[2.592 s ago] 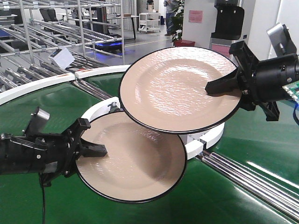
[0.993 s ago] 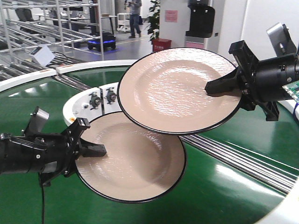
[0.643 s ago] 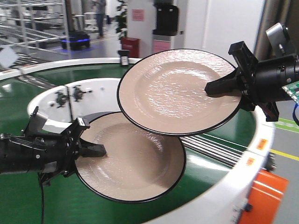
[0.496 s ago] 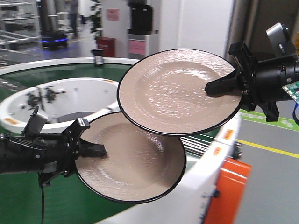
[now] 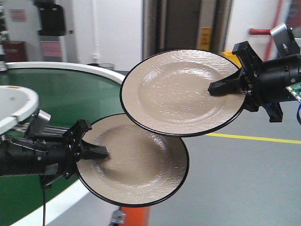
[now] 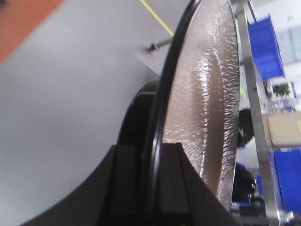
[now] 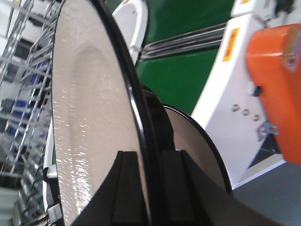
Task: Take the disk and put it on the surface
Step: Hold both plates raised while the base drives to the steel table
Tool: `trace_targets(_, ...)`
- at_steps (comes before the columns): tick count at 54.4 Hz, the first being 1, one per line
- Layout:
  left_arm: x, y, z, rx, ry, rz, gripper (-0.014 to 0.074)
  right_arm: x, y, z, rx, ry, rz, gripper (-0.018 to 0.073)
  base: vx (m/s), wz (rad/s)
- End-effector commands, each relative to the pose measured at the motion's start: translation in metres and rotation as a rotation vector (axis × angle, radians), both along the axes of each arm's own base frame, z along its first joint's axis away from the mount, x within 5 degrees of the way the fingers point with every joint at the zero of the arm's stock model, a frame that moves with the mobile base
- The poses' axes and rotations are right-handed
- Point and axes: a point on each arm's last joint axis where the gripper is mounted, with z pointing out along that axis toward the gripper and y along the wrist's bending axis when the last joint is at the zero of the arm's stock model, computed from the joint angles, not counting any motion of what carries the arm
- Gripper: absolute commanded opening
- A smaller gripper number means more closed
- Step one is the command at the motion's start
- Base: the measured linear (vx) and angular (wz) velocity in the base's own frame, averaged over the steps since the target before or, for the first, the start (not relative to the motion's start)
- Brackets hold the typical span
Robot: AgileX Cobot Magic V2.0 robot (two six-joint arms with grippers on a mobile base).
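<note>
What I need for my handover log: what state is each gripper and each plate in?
left gripper: shut on the rim of the lower plate.
right gripper: shut on the rim of the upper plate.
lower plate: held in the air, clearly tilted, empty, not yet set down.
upper plate: held in the air, empty, its near edge overlapping above the lower plate.

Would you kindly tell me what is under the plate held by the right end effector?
The lower plate, gripped by the left end effector, sits partly beneath the upper plate, above grey floor. Its overlapped rim is hidden, so contact cannot be judged.
</note>
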Motion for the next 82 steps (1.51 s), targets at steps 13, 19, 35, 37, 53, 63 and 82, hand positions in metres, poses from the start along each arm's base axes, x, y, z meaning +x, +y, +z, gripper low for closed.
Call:
trace_targets(13, -0.0066, -0.0008, 0.0321, -0.114, -0.060, 0.033, -0.0001, -0.0154, -0.0001, 0.0392, 0.118, -0.132, -0.038, -0.0008, -0.02, -0.53)
trace_targets(19, -0.0066, -0.0008, 0.0321, -0.114, -0.060, 0.033, -0.0001, -0.0154, -0.0001, 0.0392, 0.118, -0.132, -0.038, -0.0008, 0.05, -0.37)
trace_targets(35, -0.0066, -0.0008, 0.0321, -0.114, -0.060, 0.033, -0.0001, -0.0154, -0.0001, 0.0392, 0.118, -0.132, -0.038, -0.0008, 0.10, -0.29)
trace_targets(37, -0.0066, -0.0008, 0.0321, -0.114, -0.060, 0.033, -0.0001, -0.0154, -0.0001, 0.0392, 0.118, -0.132, -0.038, -0.0008, 0.13, -0.30)
trace_targets(53, -0.0066, -0.0008, 0.0321, -0.114, -0.060, 0.033, -0.0001, -0.0154, -0.0001, 0.0392, 0.118, -0.132, -0.038, -0.0008, 0.15, -0.29)
trace_targets(63, -0.0066, -0.0008, 0.0321, -0.114, -0.060, 0.033, -0.0001, -0.0154, -0.0001, 0.0392, 0.118, -0.132, -0.038, -0.0008, 0.18, -0.26)
trace_targets(82, -0.0066, -0.0008, 0.0321, -0.114, -0.060, 0.033, -0.0001, -0.0154, -0.0001, 0.0392, 0.118, -0.132, -0.038, -0.0008, 0.22, -0.25)
